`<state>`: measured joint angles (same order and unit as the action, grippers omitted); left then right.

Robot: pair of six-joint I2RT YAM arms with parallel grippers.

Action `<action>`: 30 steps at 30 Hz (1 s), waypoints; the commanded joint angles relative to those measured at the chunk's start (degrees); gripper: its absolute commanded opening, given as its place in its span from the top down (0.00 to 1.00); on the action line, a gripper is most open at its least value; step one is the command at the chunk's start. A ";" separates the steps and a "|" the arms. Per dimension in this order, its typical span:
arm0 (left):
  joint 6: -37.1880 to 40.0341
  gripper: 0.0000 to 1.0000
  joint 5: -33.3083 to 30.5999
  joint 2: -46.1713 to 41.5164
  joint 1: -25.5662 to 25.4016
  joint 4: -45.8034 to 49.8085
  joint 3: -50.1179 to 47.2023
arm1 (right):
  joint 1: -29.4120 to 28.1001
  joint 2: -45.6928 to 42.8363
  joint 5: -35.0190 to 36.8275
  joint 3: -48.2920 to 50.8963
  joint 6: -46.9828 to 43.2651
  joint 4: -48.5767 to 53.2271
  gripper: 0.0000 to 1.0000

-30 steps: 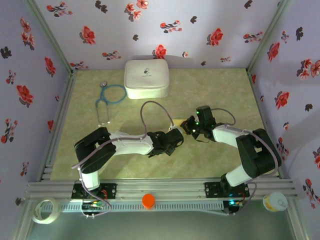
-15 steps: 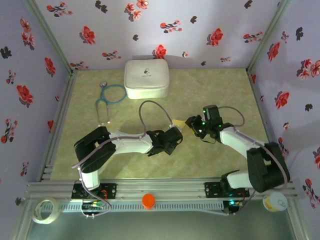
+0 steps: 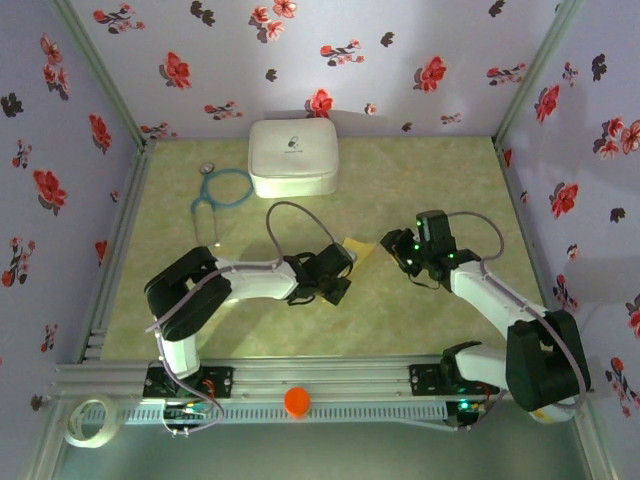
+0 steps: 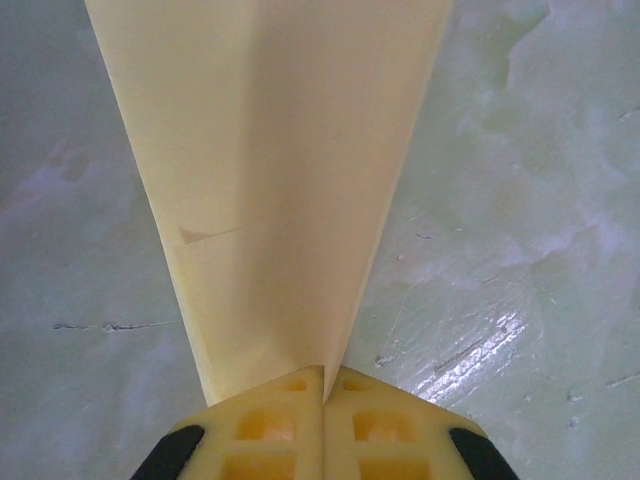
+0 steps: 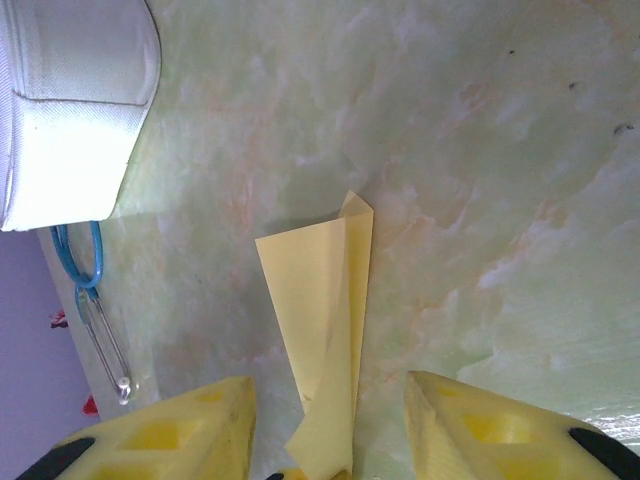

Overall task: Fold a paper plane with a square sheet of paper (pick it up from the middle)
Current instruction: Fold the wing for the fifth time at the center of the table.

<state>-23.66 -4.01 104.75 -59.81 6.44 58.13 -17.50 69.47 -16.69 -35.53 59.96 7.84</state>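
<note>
The yellow paper [image 3: 356,245] is folded into a narrow dart with a centre crease and lies low over the table's middle. My left gripper [image 3: 342,261] is shut on its narrow end. In the left wrist view the paper plane [image 4: 270,170] widens away from the closed left gripper [image 4: 322,378]. My right gripper [image 3: 392,248] stands open just right of the paper, apart from it. In the right wrist view the dart [image 5: 318,300] runs between the open right gripper [image 5: 328,388] fingers without touching them, one flap lifting loose.
A white rounded case [image 3: 292,158] sits at the back centre, also in the right wrist view [image 5: 70,100]. A blue stethoscope [image 3: 217,195] lies left of it. On the front rail are an orange cap [image 3: 297,401], a tape roll [image 3: 88,420] and a small tub [image 3: 550,403].
The right gripper has drawn back to the right off the paper, its elbow swinging outward. The left gripper has lowered slightly and shut on the folded paper.
</note>
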 commanded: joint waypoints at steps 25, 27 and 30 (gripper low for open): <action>-15.84 1.00 39.77 5.38 14.61 -21.08 -6.24 | -7.64 6.18 -3.79 2.35 -9.49 -13.95 0.74; -17.43 1.00 41.37 6.08 15.06 -22.59 -6.23 | -8.14 8.96 -7.22 2.18 -8.11 -17.30 0.76; -19.62 1.00 42.90 7.18 15.66 -24.23 -6.27 | -9.10 11.91 -9.09 1.45 -7.51 -19.13 0.78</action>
<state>-40.07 35.11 110.26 -45.04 -14.85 51.68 -25.54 79.37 -21.91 -32.58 52.38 -7.53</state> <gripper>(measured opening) 0.047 0.219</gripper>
